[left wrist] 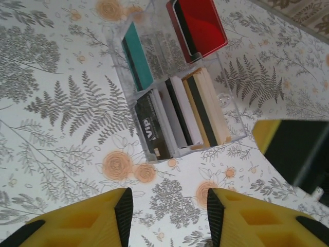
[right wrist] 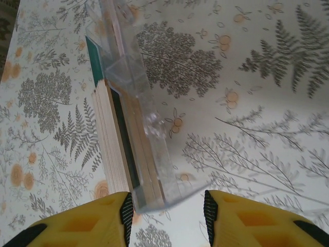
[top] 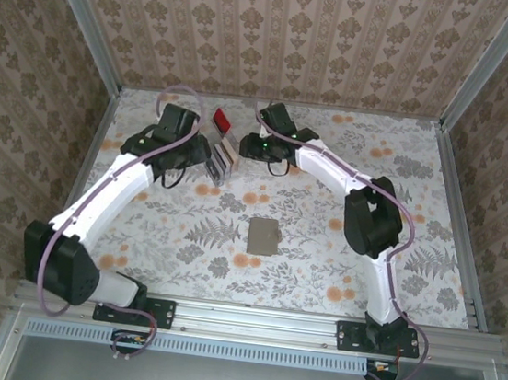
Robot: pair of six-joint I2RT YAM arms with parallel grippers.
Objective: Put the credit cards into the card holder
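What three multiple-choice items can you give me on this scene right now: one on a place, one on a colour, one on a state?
1. Where does the card holder lie?
A. Propped against the far wall
B. Flat in the middle of the table, apart from the clear rack
C. Hanging over the near edge

2. What colour is the card beside the teal card in the rack's far row?
A. Red
B. Blue
C. Green

3. How is the left hand?
A. Shut on a card
B. Shut on the card holder
C. Open, holding nothing

Answers:
1 B: the top view shows it lying by itself, nearer than the rack.
2 A: the red card leans there in the left wrist view.
3 C: bare table shows between its spread fingers.
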